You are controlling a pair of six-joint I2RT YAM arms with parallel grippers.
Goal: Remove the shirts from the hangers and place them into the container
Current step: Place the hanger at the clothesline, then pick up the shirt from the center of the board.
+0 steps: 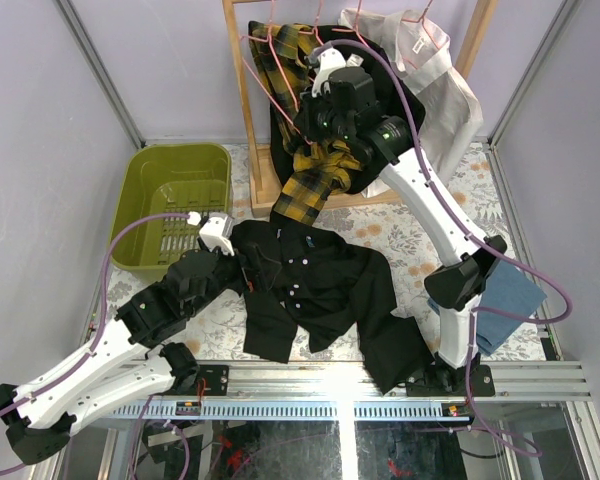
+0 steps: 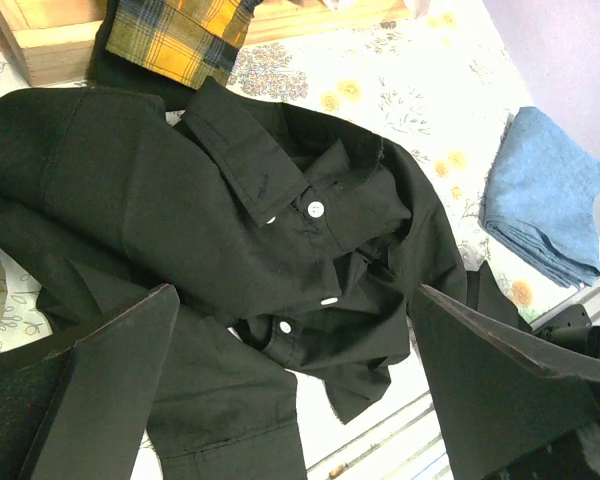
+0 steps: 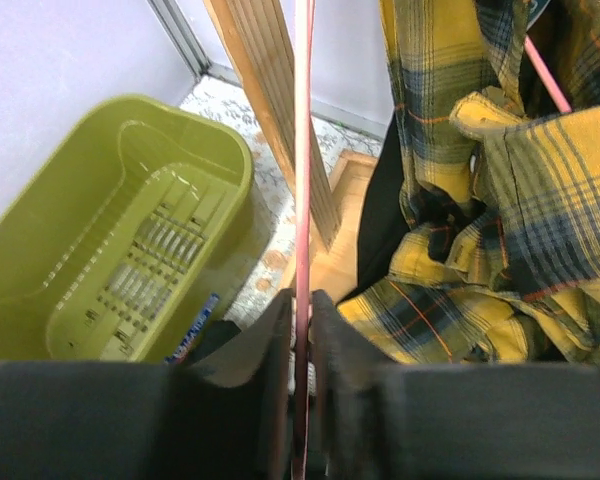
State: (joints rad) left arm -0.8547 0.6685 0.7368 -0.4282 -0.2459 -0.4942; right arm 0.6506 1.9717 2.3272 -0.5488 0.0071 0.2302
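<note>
A black shirt (image 1: 320,280) lies crumpled on the table, off any hanger. My left gripper (image 1: 244,264) hovers over its left side, open wide; in the left wrist view the shirt (image 2: 230,200) fills the space between the fingers of the left gripper (image 2: 292,295). My right gripper (image 1: 308,108) is up at the rack, shut on the wire of a pink hanger (image 3: 303,150), the right gripper (image 3: 302,300) pinching it edge-on. The yellow plaid shirt (image 1: 310,180) droops from that hanger over another black shirt (image 3: 380,210). A white shirt (image 1: 430,80) hangs at the right. The green container (image 1: 140,190) holds nothing.
The wooden rack post (image 1: 242,90) stands right beside the held hanger, and its base tray (image 1: 265,190) lies between container and shirts. A folded blue cloth (image 1: 505,300) sits behind the right arm. Purple walls close in both sides.
</note>
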